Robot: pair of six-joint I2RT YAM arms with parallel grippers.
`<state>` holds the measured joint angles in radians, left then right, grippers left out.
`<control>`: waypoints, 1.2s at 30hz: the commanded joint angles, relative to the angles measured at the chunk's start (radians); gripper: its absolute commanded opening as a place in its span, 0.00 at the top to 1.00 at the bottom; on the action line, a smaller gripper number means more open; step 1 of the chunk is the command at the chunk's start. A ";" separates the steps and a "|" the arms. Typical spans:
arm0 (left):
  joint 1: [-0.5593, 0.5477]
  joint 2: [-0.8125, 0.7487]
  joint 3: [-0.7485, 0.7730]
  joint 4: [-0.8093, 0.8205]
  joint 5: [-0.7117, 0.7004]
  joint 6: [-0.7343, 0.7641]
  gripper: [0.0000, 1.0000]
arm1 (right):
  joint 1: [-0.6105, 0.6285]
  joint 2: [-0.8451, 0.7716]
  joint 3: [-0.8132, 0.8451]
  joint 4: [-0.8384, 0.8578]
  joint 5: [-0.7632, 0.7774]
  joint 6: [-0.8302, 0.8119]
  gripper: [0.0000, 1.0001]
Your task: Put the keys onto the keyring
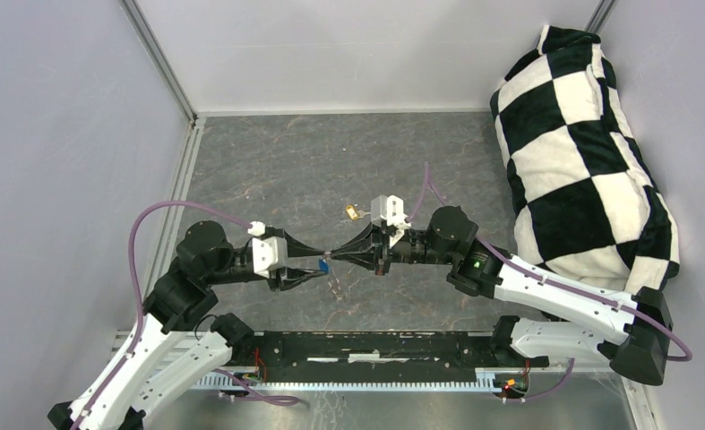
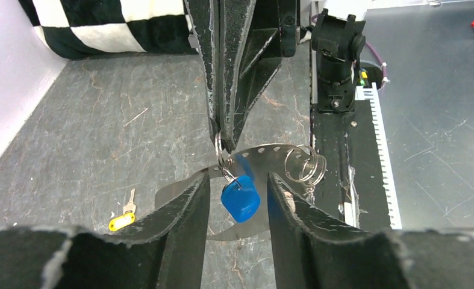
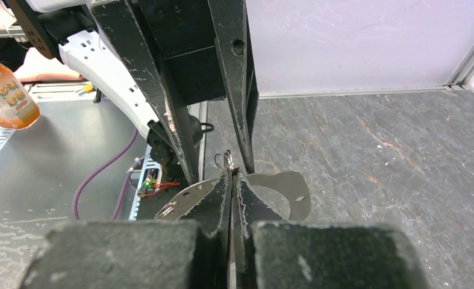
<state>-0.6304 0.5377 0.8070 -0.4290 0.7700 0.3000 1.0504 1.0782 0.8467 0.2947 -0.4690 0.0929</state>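
Nearest, the left gripper [image 2: 237,178] is released, its fingers standing on either side of the blue key [image 2: 241,200]. That key hangs from the keyring [image 2: 270,152], which the right gripper [image 3: 232,176] holds clenched above the bench [image 2: 102,138]. So 1 of 2 keys looks threaded. Farther off, the gold key [image 1: 355,212] lies loose on the bench, not yet fitted.

table [image 1: 268,170]: grey marbled top | centre of frame: gold key [image 1: 355,212] lying flat | upper right: black-and-white checked cushion [image 1: 590,152], well apart from key
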 commanded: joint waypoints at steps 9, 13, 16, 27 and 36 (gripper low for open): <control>-0.002 0.026 0.038 0.081 0.029 -0.089 0.61 | -0.003 -0.003 0.021 0.060 -0.013 0.009 1.00; -0.002 0.025 0.044 0.082 0.002 -0.091 0.73 | -0.003 -0.001 0.027 0.041 -0.013 -0.007 1.00; -0.002 0.028 0.048 0.084 -0.002 -0.093 0.77 | -0.001 0.002 0.029 0.037 -0.020 -0.011 1.00; -0.002 0.036 0.044 0.068 -0.057 -0.076 0.98 | 0.008 0.018 0.108 -0.125 -0.061 -0.081 0.91; -0.002 0.068 0.087 -0.132 -0.038 0.159 0.98 | 0.007 0.099 0.368 -0.619 -0.069 -0.334 0.63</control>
<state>-0.6304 0.5831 0.8265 -0.4805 0.7223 0.3199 1.0519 1.1393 1.0901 -0.0910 -0.5163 -0.1055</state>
